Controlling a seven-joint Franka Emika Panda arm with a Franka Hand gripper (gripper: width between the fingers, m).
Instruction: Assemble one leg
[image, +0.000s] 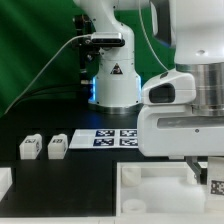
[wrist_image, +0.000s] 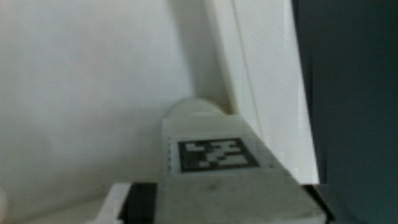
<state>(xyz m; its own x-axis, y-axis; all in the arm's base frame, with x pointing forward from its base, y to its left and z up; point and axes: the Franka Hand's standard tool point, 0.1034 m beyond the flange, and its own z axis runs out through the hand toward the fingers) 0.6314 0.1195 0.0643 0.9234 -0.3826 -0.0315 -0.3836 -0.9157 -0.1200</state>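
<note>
In the wrist view my gripper (wrist_image: 222, 208) is shut on a leg (wrist_image: 217, 155), a white block with a black-and-white tag on its face. A dark finger pad (wrist_image: 146, 205) presses one side of it. The leg's far end sits over the large white square piece (wrist_image: 89, 80), close to that piece's edge beside the black table (wrist_image: 356, 90). In the exterior view my gripper (image: 206, 176) hangs at the right over the square piece (image: 150, 190), with the tagged leg (image: 214, 184) partly showing below the hand. Two more legs (image: 30, 147) (image: 57, 146) stand on the table at the left.
The marker board (image: 105, 137) lies behind the square piece, in front of the robot base (image: 112, 80). Another white part (image: 5, 185) shows at the lower left edge. A cable runs along the left behind the table.
</note>
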